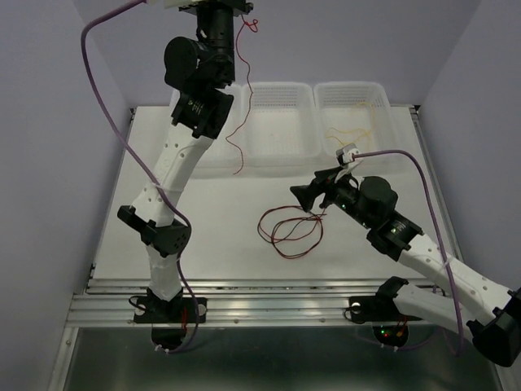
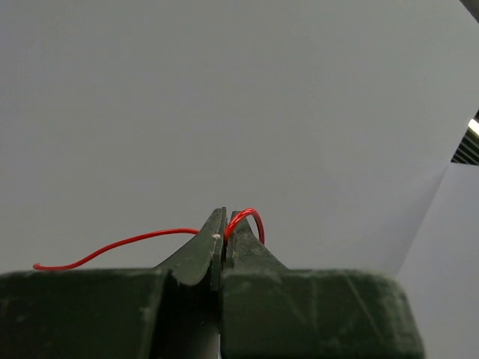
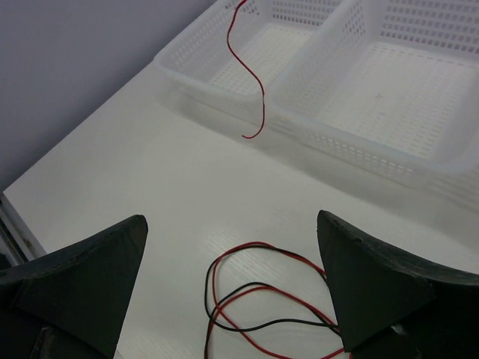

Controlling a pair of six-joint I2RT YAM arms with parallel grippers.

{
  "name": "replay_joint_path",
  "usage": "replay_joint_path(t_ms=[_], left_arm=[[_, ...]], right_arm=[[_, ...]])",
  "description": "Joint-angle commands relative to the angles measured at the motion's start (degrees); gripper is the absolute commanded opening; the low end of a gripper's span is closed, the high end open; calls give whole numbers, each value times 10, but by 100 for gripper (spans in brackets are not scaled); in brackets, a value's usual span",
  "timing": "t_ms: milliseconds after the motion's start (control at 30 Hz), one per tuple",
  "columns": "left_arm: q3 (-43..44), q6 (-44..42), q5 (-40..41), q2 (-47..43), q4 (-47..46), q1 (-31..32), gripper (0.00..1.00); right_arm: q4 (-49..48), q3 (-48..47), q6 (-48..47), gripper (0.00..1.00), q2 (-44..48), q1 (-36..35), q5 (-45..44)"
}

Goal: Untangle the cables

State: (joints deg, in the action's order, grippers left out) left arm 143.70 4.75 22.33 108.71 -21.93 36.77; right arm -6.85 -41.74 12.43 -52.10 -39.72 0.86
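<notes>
A thin red wire [image 1: 245,90] hangs in the air from the left arm's jaws, which are pressed shut on its upper end. In the left wrist view a short red arch stands just past the dark fingertips [image 2: 202,250], and the rest of the strand runs off to the left. The wire drops in a wavy line in front of the grey back wall. Its free end dangles by the front rim of the white baskets, seemingly just clear of it, though the views do not settle whether it touches.

A loose tangle of red and black wires [image 1: 289,230] lies in overlapping loops on the white bench [image 1: 203,244], near its middle. The right arm's jaws stand wide open well above the bench, with nothing between them. A thin yellow wire [image 1: 348,130] lies curled in the rightmost of three white perforated plastic baskets [image 1: 281,122], which are set side by side along the far edge of the bench.

The left arm [image 1: 175,163] rises from its base at the near edge, bends at the elbow and reaches high, its wrist at the top of the overhead view. The right arm [image 1: 423,252] stays lower, angled in from the near right corner towards the centre. A thick purple cable [image 1: 106,106] runs along each arm. A small white block [image 1: 346,152] sits on the right wrist; any marking on it is too small to read.
</notes>
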Motion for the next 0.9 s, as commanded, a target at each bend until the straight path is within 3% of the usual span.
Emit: replay_joint_path(t_ms=[0,167,400,567,700,867], left_arm=[[41,-28,40,-39,-121,-47,0],[-5,74,21,-68,-97,-129,0],[-34,103,-65,-79,-58,-116,0],[-39,87,-89,-90,-30,-101,0],[-47,87,-98,-103,-14,-95,0],[-70,90,-114,-123,-7,-86,0]], right_arm=[[-17,-7,-6,100,17,-1,-57],[-42,-18,-34,100,-19,-1,-31],[-204,-143,-73,100,-206,-1,96],[-237,-305,-47,100,-346,-1,205],[-265,-364,-51,100,-414,-1,299],[-263,-425,-73,100,-469,-1,290]])
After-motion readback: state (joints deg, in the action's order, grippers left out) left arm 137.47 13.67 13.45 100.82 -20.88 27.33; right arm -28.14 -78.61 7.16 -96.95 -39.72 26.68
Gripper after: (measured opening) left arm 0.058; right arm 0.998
